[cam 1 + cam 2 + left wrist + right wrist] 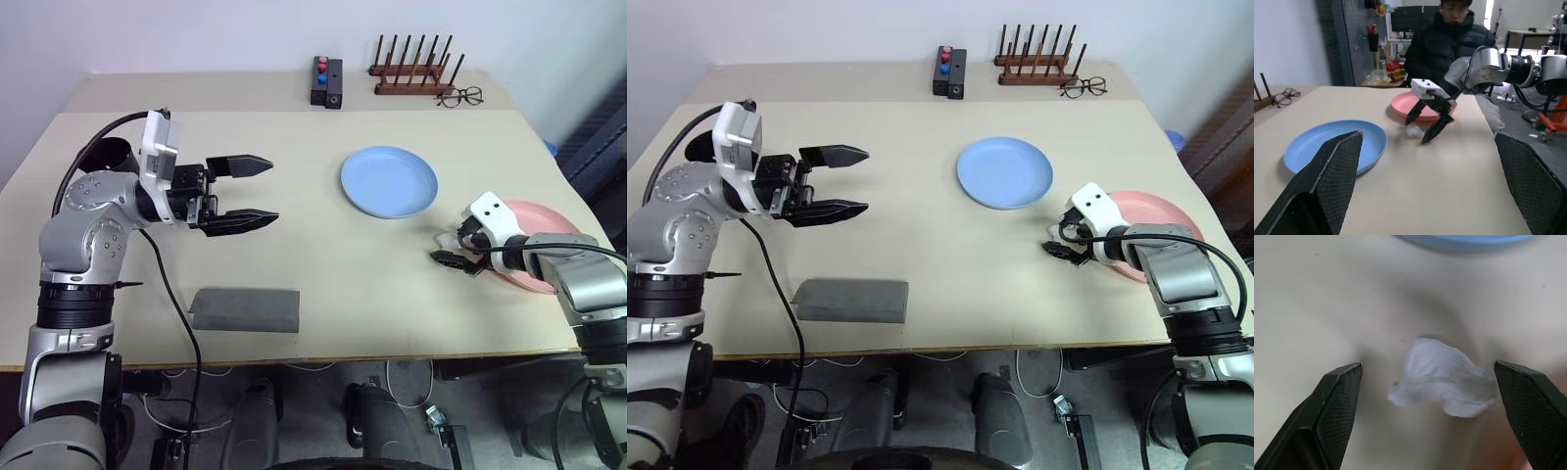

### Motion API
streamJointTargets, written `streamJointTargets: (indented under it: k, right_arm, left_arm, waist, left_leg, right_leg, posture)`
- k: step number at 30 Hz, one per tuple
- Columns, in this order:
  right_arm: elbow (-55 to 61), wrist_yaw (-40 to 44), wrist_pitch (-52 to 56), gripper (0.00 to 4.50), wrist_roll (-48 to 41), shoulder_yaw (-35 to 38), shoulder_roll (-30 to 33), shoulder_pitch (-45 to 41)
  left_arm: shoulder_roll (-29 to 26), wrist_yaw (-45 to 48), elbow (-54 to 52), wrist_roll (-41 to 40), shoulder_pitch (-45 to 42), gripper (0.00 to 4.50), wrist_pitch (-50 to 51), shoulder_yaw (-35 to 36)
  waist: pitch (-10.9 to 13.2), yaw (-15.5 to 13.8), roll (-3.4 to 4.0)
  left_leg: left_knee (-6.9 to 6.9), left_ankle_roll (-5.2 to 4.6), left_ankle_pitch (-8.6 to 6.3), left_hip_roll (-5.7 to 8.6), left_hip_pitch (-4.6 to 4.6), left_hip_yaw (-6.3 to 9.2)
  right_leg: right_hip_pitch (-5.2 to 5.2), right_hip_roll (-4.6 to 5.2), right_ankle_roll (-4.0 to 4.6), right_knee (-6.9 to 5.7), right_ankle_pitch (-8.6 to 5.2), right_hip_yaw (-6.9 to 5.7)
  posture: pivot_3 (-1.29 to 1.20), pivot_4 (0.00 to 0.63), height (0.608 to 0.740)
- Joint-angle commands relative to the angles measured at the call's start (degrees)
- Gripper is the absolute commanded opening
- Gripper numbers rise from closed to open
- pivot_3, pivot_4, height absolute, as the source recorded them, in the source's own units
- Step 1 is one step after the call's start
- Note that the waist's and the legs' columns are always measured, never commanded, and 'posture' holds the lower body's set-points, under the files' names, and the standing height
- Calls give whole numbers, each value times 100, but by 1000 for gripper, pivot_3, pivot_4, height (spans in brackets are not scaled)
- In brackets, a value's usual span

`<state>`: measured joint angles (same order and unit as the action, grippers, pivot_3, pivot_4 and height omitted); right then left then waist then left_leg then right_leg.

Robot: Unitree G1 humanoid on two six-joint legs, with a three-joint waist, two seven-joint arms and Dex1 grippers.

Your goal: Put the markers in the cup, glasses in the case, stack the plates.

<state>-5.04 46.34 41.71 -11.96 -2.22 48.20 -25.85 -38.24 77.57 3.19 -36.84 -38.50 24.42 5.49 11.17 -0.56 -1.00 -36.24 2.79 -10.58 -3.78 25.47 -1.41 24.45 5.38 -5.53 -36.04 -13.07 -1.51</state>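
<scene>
Currently the right gripper [453, 258], fingers spread wide, hangs over a crumpled white wad [1442, 379] at the pink plate's [549, 223] nine o'clock. The blue plate [389, 181] lies toward eleven o'clock. The left gripper [257, 193] hovers wide, empty. Closing now likely grabs the wad, not the rim.

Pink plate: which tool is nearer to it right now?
Right. The right tool hangs open at the pink plate's near-left edge; the left tool, also open, is far across the table, beyond the blue plate.
</scene>
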Motion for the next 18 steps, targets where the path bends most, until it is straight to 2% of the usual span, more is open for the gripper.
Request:
streamJointTargets:
  k: [1, 6, 10, 14, 18]
  right_arm:
    - [428, 206, 42, 4355, -455, 570, 14, -174]
    - [630, 221, -92, 4355, -824, 1026, -55, -261]
    - [752, 211, -236, 4355, -637, 750, -29, -221]
    - [455, 195, -229, 4355, -367, 686, 289, -146]
    - [372, 290, 126, 4355, -534, 1129, 710, -78]
  left_arm:
    - [-73, 44, -136, -107, -17, 4461, -50, 158]
    - [-51, 49, -75, -110, -46, 4461, -74, 167]
    - [3, 38, -50, -91, -82, 4461, -106, 129]
    - [16, -19, -33, -142, -122, 4461, 4, 151]
    - [-21, 7, 67, -205, -128, 4461, 99, 183]
  waist:
    - [0, -1, 0]
    - [0, -1, 0]
    - [0, 1, 0]
    - [0, -15, 0]
    - [0, -15, 1]
  left_leg:
    - [0, 0, 0, 0, 0, 0]
    - [0, 0, 0, 0, -1, 0]
    - [1, 0, 0, 0, 0, 0]
    - [0, 0, 0, 0, 1, 0]
    - [0, 0, 0, 1, 3, 0]
  right_leg:
    - [0, 0, 0, 0, 0, 0]
    - [0, -1, -1, 0, 0, 0]
    - [0, 0, -1, 1, 0, -1]
    - [0, 0, 0, 1, 0, 0]
    - [0, 1, 0, 3, 0, 0]
  posture:
    - [0, 150, 740]
    - [0, 150, 740]
    - [0, 150, 740]
    - [0, 150, 740]
    - [0, 150, 740]
